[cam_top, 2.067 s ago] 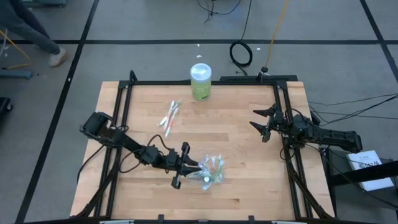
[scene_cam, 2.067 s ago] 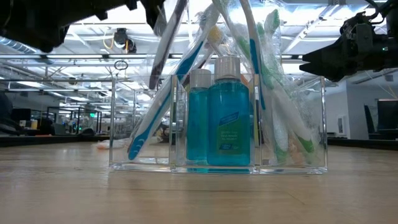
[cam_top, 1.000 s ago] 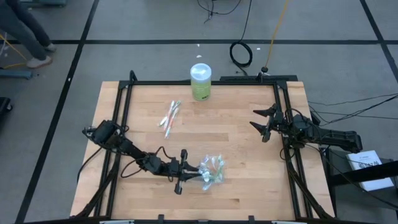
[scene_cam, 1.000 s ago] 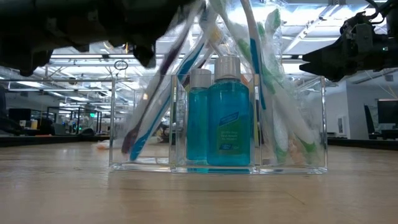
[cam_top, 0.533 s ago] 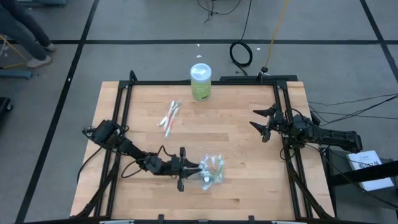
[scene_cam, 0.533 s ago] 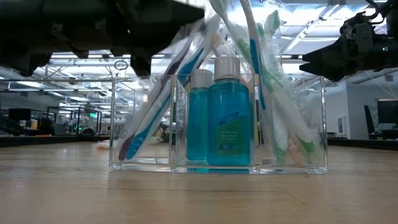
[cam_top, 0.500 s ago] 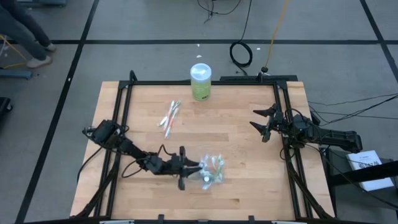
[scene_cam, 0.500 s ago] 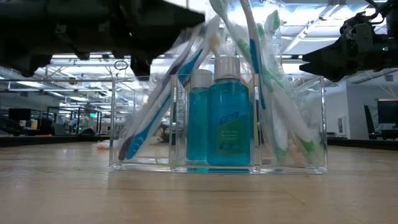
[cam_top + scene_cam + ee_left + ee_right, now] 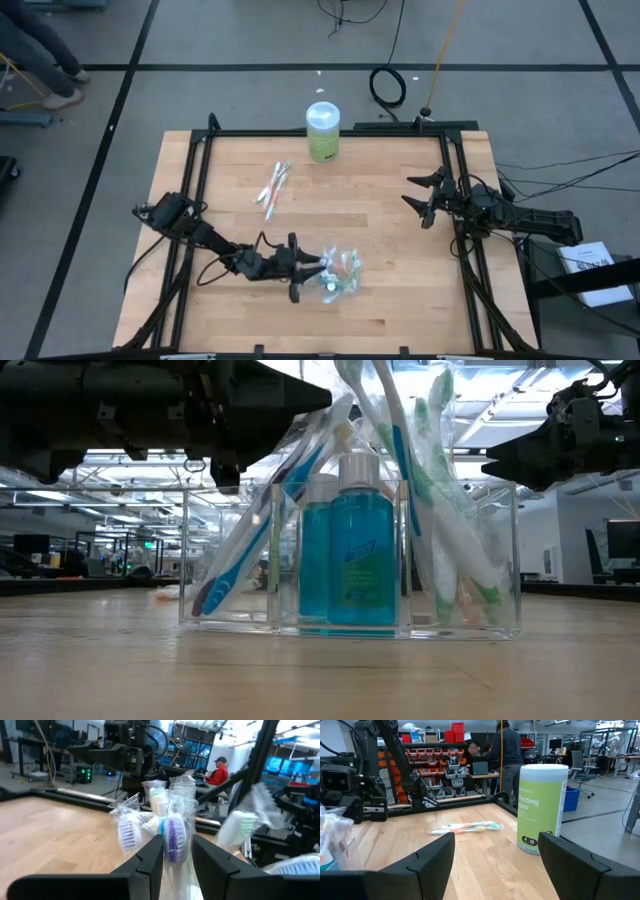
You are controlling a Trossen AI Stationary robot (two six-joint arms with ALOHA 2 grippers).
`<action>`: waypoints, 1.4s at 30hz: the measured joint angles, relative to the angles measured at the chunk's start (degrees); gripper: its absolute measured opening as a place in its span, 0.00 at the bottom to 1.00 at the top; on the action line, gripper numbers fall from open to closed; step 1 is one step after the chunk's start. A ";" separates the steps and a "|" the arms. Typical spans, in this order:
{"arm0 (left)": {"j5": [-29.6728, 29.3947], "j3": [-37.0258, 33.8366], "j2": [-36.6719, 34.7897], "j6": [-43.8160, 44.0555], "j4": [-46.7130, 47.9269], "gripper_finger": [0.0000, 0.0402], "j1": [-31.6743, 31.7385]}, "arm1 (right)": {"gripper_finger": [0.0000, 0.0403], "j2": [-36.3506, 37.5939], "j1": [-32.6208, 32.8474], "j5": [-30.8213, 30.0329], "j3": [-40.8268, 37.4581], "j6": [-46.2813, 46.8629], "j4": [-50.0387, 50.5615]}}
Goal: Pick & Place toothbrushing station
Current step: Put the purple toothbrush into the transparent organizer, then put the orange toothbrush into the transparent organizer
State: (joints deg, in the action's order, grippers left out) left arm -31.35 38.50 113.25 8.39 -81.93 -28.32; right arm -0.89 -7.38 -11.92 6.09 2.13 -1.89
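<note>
The toothbrushing station [image 9: 342, 276] is a clear compartmented holder [image 9: 350, 560] that stands on the wood near the table's front. It holds two blue bottles and several wrapped toothbrushes. My left gripper [image 9: 312, 268] reaches level from the table's left at the brush tops [image 9: 318, 400]. It is open, with the wrapped head of a purple-bristled toothbrush [image 9: 174, 835] between its fingers. That brush leans in the holder's left compartment, its lower end [image 9: 203, 600] on the bottom. My right gripper [image 9: 415, 198] waits open at the table's right side. My left gripper [image 9: 177, 852] has the purple-bristled brush's wrapped head [image 9: 174, 851] between its two fingers. It comes level from the table's left, across the brush. The brush stands tilted in the holder. I cannot tell whether the fingers touch the wrapper.
A green wipes canister [image 9: 322, 131] stands at the table's far edge [image 9: 540, 807]. A few loose wrapped toothbrushes [image 9: 272, 186] lie on the wood left of centre [image 9: 465, 826]. Black frame rails run along both sides.
My left gripper has turned at the wrist beside the holder and moved lower. The purple-bristled brush has come to rest leaning in the left compartment. The holder has turned slightly on the table.
</note>
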 joint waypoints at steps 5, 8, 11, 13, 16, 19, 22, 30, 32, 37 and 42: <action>-0.28 0.64 0.00 -5.30 -0.16 0.27 -1.26 | 0.69 0.01 -0.01 0.00 0.00 0.00 0.00; -1.32 0.72 0.00 -8.02 -2.22 0.27 -1.85 | 0.69 0.00 -0.02 0.02 0.00 -0.02 0.00; -3.39 0.74 -0.18 -10.21 -2.39 0.29 -2.27 | 0.69 0.00 -0.02 0.01 0.00 0.00 0.00; -4.38 0.74 -0.72 -10.95 -2.42 0.34 -2.51 | 0.69 0.00 -0.02 0.01 0.00 -0.02 0.00; -4.75 0.76 -1.44 -10.89 -2.19 0.44 -2.56 | 0.69 0.02 -0.02 0.02 0.00 0.00 0.00; -4.76 0.76 -2.65 -11.16 -2.21 0.56 -2.54 | 0.69 0.01 -0.01 0.01 0.00 -0.01 0.00; -4.34 0.76 -4.75 -12.46 -2.29 0.65 -2.71 | 0.69 0.02 0.00 0.02 0.00 -0.01 0.00; -9.07 0.78 -17.81 -22.47 8.52 0.71 -3.37 | 0.69 0.01 0.00 0.02 0.00 0.00 0.00; -14.83 0.78 -22.16 -23.17 14.28 0.71 -3.05 | 0.69 0.01 -0.02 0.01 0.00 0.00 0.00; -32.92 0.81 -33.62 -21.19 30.71 0.71 -0.11 | 0.69 0.00 -0.02 0.00 0.00 0.00 0.00; -40.61 0.81 -44.41 -11.29 53.86 0.71 7.09 | 0.69 0.01 -0.02 0.00 0.00 -0.01 0.00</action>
State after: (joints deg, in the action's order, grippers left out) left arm -71.97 39.31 68.84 -2.90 -28.07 -21.22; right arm -0.88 -7.40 -11.91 6.09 2.12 -1.89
